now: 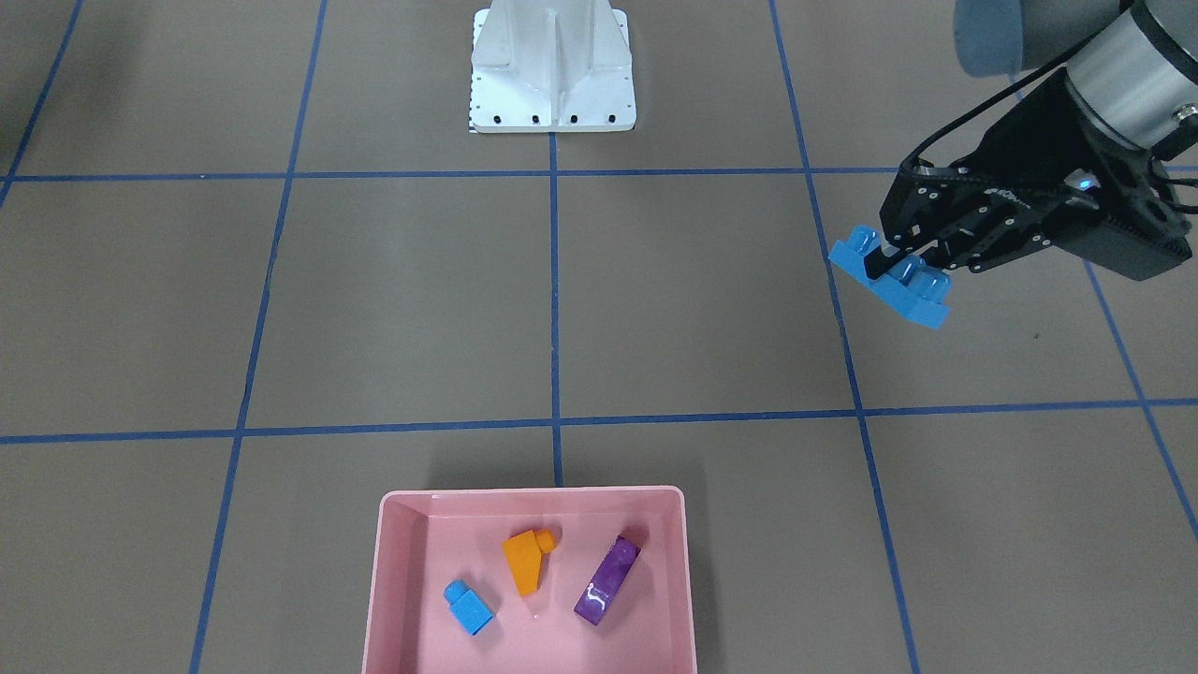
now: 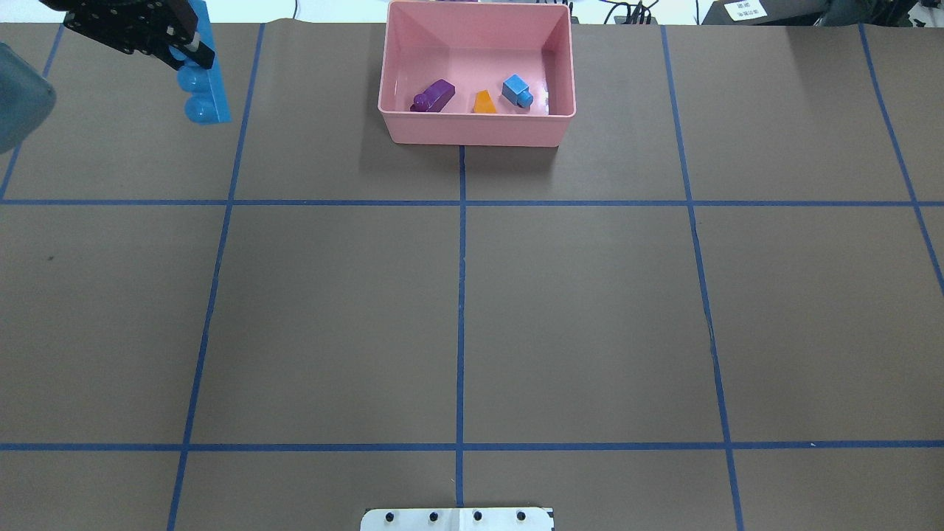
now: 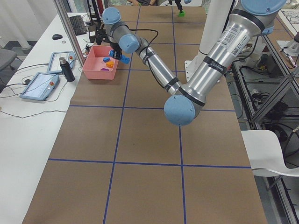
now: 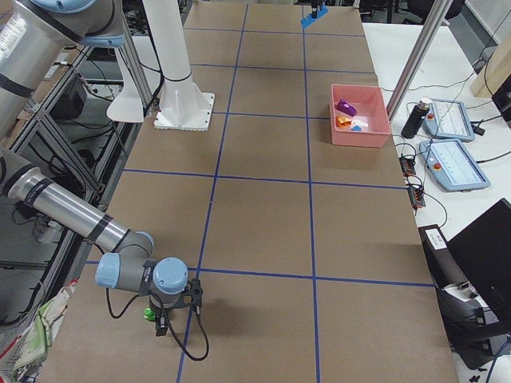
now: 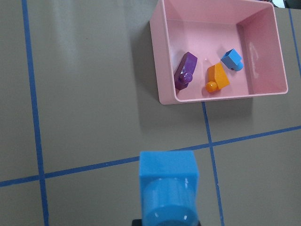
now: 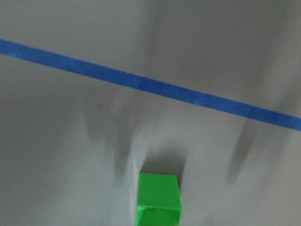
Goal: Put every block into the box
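Observation:
My left gripper (image 1: 897,258) is shut on the long light-blue brick (image 1: 891,281) and holds it tilted above the table, off to the side of the pink box (image 1: 533,496). The left wrist view shows this brick (image 5: 168,188) with the box (image 5: 160,100) ahead. In the box lie the orange sloped brick (image 1: 524,562), the purple sloped brick (image 1: 606,580) and the small light-blue brick (image 1: 468,607). The green brick (image 6: 159,200) sits low in the right wrist view, on the table. My right gripper (image 4: 165,317) is low beside it (image 4: 148,313); I cannot tell whether it is open or shut.
The white base plate (image 1: 552,70) stands at the table's middle near the robot. Blue tape lines grid the brown table. A dark bottle (image 4: 413,120) and tablets (image 4: 455,163) sit on the side bench beyond the box.

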